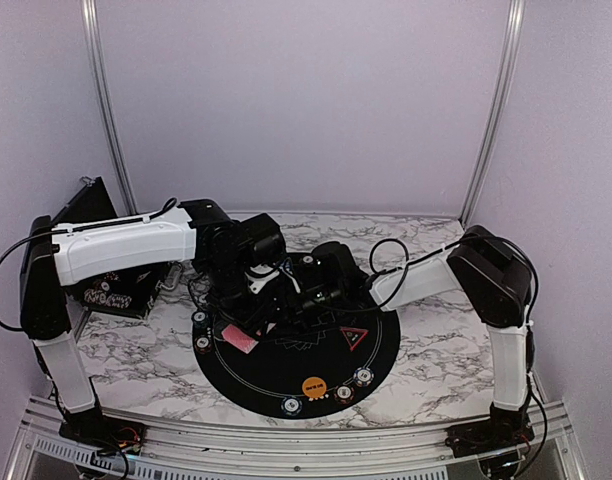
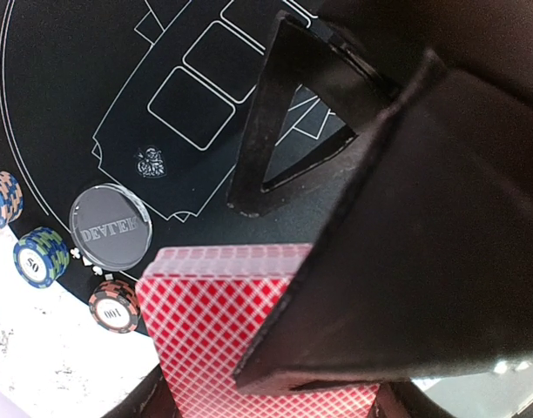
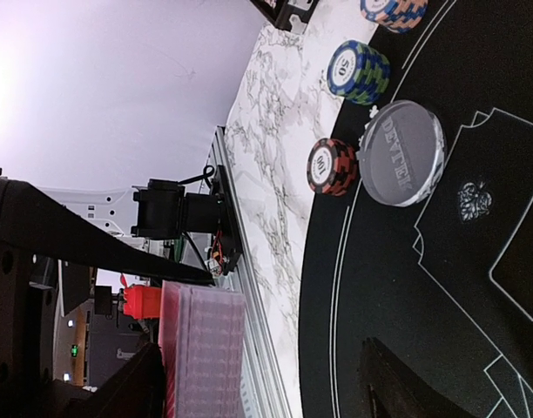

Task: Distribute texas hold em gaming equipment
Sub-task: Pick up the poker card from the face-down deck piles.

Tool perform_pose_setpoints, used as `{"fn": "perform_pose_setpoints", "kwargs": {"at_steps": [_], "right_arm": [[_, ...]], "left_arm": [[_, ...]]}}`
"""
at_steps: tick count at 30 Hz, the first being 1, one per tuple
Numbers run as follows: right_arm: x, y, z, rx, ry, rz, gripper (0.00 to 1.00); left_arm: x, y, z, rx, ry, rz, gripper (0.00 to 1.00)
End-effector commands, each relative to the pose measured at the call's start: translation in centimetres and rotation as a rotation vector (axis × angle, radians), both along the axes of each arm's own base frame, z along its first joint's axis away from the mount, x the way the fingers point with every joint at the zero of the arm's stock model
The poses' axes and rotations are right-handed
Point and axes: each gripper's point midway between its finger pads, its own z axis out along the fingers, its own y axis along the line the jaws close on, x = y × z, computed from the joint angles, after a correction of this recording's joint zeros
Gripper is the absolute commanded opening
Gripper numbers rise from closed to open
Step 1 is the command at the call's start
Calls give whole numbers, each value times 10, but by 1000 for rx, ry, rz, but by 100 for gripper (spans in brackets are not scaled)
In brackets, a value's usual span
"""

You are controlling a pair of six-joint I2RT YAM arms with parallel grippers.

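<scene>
In the left wrist view, my left gripper (image 2: pixel 258 402) is shut on a deck of red-backed playing cards (image 2: pixel 216 324), held over the black mat (image 1: pixel 286 368). One black finger (image 2: pixel 362 261) of my right gripper (image 3: pixel 286 312) lies across the deck's face. That gripper is open: the deck (image 3: pixel 201 348) sits against one finger, far from the other. A clear dealer button (image 2: pixel 110 228) and three striped poker chips (image 2: pixel 40 255) lie at the mat's left edge. The red triangle marker (image 1: pixel 353 336), an orange disc (image 1: pixel 313 385) and more chips (image 1: pixel 363 376) rest on the mat's near right.
A dark printed box (image 1: pixel 111 290) stands at the back left of the marble table (image 1: pixel 446 350). An aluminium rail (image 1: pixel 286 440) runs along the near edge by the arm bases. Both arms crowd over the mat's far half.
</scene>
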Motion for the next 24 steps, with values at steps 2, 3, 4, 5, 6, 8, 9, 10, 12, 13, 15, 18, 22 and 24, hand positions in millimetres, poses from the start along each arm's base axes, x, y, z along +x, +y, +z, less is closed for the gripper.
{"fn": "perform_pose_setpoints", "kwargs": {"at_steps": [2,3,4,5,6,8,9,10,12,13,15,18,22,24], "right_arm": [[10,-5,-4,-42,-26,-40,73],[11,-6,-4,-44,-26,-44,73],[12,-7,-4,-44,-26,-47,73],[13,-9,-4,-45,-26,-51,73],[14,-9,-4,-44,-27,-52,73],[15,-11,-3,-44,-28,-57,72],[15,-11,-3,-45,-27,-58,72],[16,-12,-3,-45,-28,-61,72],[16,-13,-2,-44,-29,-64,72],[17,-15,-2,-44,-29,-67,72],[18,-16,-2,-44,-29,-71,72],[19,-17,-1,-42,-31,-72,71],[20,-18,0,-41,-30,-77,71],[21,-18,3,-35,-33,-77,71]], "left_arm": [[1,-1,12,-9,-20,-1,52],[1,0,12,-7,-20,-1,52],[1,0,12,-7,-20,1,52],[1,0,12,-7,-22,1,52],[1,1,12,-6,-23,1,53],[1,1,12,-5,-23,1,53],[1,2,12,-3,-23,2,53],[0,2,12,-3,-23,2,53],[0,2,11,-2,-22,2,53],[0,3,11,1,-22,2,53],[0,3,11,-1,-22,2,53],[0,3,11,1,-23,2,53],[0,3,10,3,-21,3,53],[0,4,8,8,-21,2,53]]}}
